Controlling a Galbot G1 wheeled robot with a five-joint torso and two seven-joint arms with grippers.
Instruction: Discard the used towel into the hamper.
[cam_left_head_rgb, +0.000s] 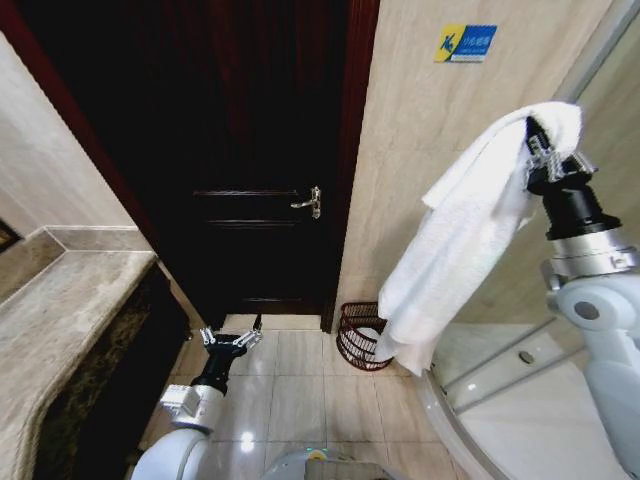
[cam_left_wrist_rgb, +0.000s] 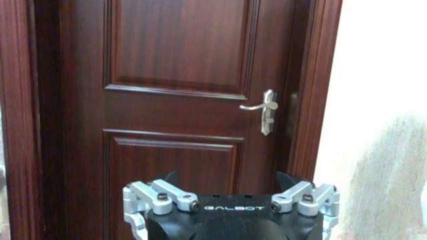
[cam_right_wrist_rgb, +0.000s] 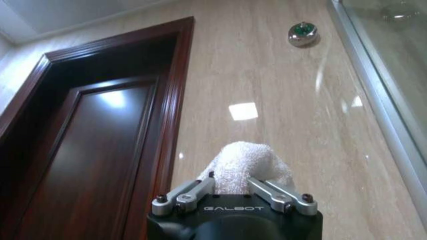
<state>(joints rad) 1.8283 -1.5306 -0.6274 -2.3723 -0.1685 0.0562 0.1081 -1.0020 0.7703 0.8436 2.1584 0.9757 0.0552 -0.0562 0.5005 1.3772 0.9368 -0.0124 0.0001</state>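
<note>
Now right gripper jaws pinch towel, raised, draping over hamper; left gripper low, jaws spread.

Glossy beige tiled floor, dark red-brown wire hamper standing on it by the wall

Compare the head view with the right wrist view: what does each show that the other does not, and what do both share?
Head view only: the hamper on the floor by the door frame, the left pincer open and low, the door handle, and the towel's full hanging length. Right wrist view only: a round metal fitting high on the wall. Both: the right pincer shut on the towel, and the dark door.
</note>
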